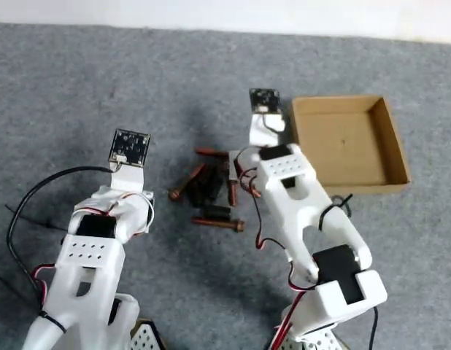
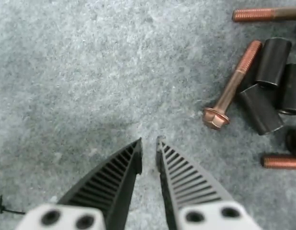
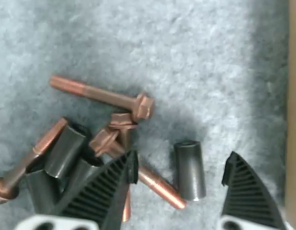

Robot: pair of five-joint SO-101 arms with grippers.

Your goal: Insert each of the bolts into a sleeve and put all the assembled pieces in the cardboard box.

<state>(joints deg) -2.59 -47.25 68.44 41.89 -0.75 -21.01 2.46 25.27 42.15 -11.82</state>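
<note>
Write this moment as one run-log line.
left claw: slightly open, empty | right claw: open, aligned with sleeve | cardboard box: empty

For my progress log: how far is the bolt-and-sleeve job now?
Done: nothing; the cardboard box is empty. In hand: the right claw is open over one loose sleeve; the left claw holds nothing. Remaining: the bolts lie bare among the other sleeves.
</note>
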